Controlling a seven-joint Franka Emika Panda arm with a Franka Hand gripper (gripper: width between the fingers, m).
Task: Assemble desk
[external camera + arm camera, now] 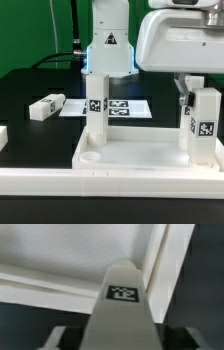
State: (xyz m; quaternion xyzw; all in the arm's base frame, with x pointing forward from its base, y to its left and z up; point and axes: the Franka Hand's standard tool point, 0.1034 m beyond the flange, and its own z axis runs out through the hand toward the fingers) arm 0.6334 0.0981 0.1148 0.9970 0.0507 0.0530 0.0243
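The white desk top (120, 178) lies at the front as a rimmed tray. One tagged leg (96, 108) stands upright in its far corner on the exterior view's left. My gripper (202, 93) is closing on a second tagged leg (205, 128), upright over the near corner on the exterior view's right. In the wrist view this leg (123, 291) runs between my fingers (60, 338), with my gripper (125, 341) closing on its sides and the desk top (60, 252) beneath. I cannot tell whether the leg's lower end is seated.
A loose leg (45, 106) lies on the black table at the exterior view's left, and another white piece (3, 136) sits at the left edge. The marker board (125, 107) lies behind the desk top. The arm's base (108, 45) stands at the back.
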